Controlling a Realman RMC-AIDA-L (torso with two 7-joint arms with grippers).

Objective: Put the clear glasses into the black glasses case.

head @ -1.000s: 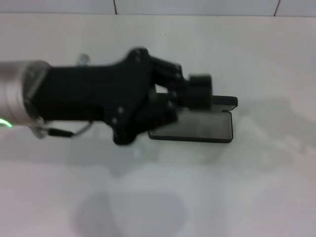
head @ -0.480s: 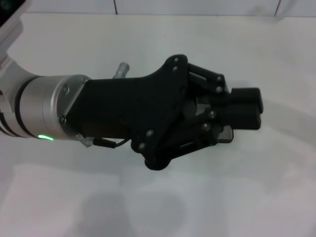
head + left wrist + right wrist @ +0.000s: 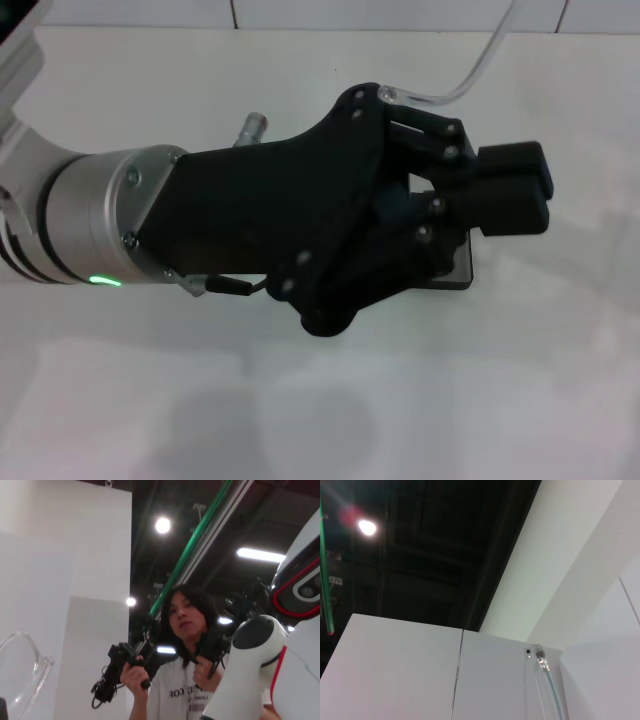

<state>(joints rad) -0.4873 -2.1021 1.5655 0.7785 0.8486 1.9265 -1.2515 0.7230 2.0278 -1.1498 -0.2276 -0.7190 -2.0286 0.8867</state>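
Left gripper (image 3: 512, 190): fills the middle of the head view, reaching in from the robot's left across the white table (image 3: 560, 380). Its black fingers sit nearly closed, with a small gap between the pads.
Green light: a small lit strip glows on the silver wrist ring of the left arm (image 3: 90, 225).
Black glasses case (image 3: 462, 265): almost wholly hidden beneath the gripper. Only a dark corner peeks out just under the fingers, flat on the table. Any lettering on it is covered and cannot be read.
Clear glasses (image 3: 470, 75): a thin clear temple arm curves up from the top of the gripper body toward the far edge of the head view. The left wrist view catches a curved transparent lens edge (image 3: 22, 667) close to the camera; the right wrist view shows a clear arm with a small metal hinge (image 3: 542, 667). Whether the pads pinch the glasses cannot be told.
Right gripper: nowhere in sight in any view.
Beyond, left wrist view: a person (image 3: 187, 670) stands holding black handheld controllers (image 3: 127, 667).
Writing: the person's white shirt carries dark letters starting "RO"; the rest is not readable.
Back wall: white panels (image 3: 400, 12) with dark seams.
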